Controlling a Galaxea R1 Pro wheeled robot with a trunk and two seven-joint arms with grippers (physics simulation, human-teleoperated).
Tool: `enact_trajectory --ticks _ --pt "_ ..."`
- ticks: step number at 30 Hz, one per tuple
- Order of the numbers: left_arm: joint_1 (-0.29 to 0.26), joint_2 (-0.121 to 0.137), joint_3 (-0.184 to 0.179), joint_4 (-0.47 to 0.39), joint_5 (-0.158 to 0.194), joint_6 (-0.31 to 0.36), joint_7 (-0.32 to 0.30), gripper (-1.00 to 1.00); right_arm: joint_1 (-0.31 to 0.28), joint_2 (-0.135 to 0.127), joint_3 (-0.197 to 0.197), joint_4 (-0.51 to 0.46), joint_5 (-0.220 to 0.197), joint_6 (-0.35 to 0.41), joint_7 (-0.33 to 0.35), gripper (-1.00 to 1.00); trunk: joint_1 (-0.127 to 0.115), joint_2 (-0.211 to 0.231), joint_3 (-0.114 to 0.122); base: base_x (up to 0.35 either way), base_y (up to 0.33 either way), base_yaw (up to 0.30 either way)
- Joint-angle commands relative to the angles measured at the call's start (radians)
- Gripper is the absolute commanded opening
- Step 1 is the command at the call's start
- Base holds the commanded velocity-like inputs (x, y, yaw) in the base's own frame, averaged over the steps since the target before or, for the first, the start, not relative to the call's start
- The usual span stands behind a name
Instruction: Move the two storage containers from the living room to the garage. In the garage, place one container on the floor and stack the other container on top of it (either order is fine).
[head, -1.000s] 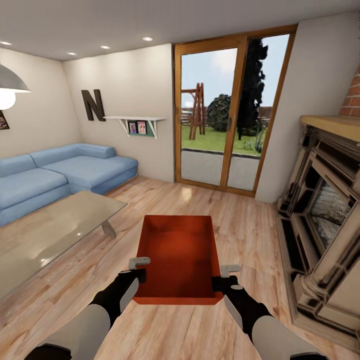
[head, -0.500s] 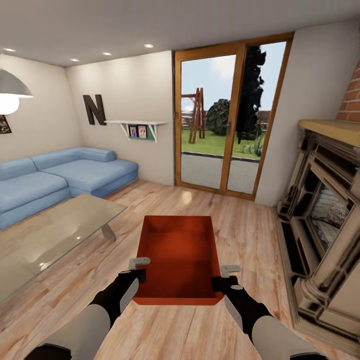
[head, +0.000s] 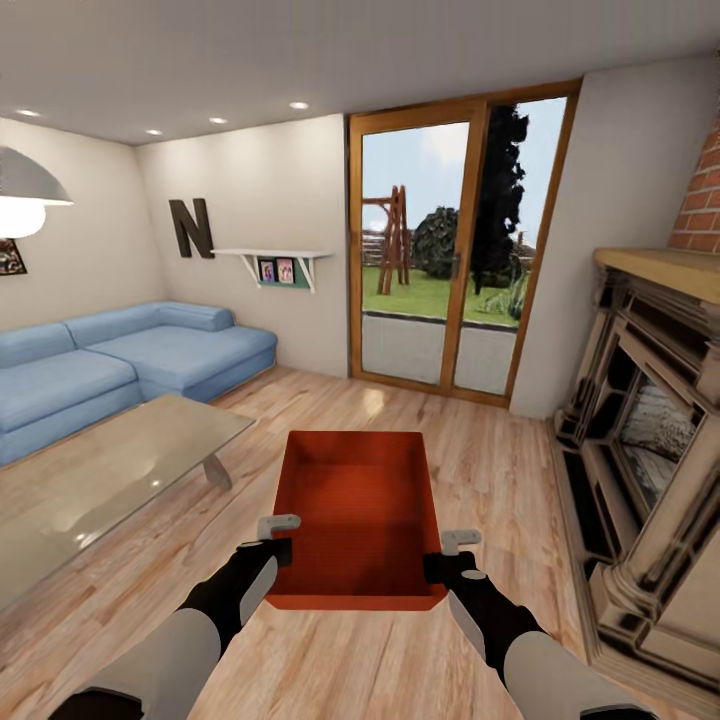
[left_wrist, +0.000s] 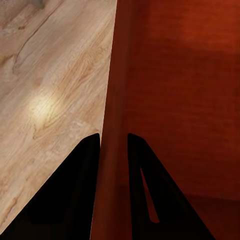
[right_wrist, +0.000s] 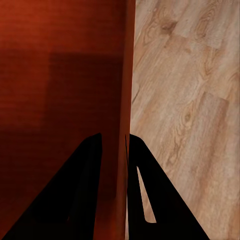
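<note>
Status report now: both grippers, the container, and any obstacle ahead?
Left gripper shut on the storage container wall, right gripper likewise. Container carried level, open top, in the living room. Glass table on the left, fireplace on the right.

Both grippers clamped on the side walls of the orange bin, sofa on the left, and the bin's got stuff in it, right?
Not quite: the orange bin is empty, as the head view shows. The rest holds: the left gripper and right gripper each pinch a side wall, and the sofa is on the left.

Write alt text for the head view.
Both grippers, left and right, clamp the side walls of an empty orange-red storage container held above a light wood floor. A blue sofa, glass table, glass doors and fireplace surround it.
</note>
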Motion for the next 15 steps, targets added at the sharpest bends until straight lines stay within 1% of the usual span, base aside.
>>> enact_trajectory --ticks 1,15 --pt "-0.001 0.005 0.039 0.000 0.020 0.006 0.014 -1.00 0.000 -0.001 0.014 -0.006 0.002 0.006 -0.008 -1.00 0.000 -0.001 0.000 0.000 0.000 0.000" --pt "-0.001 0.005 0.039 -0.001 0.020 0.006 0.013 -1.00 0.000 -0.001 0.014 -0.006 0.002 0.006 -0.008 -1.00 0.000 -0.001 0.022 0.000 0.000 0.000"
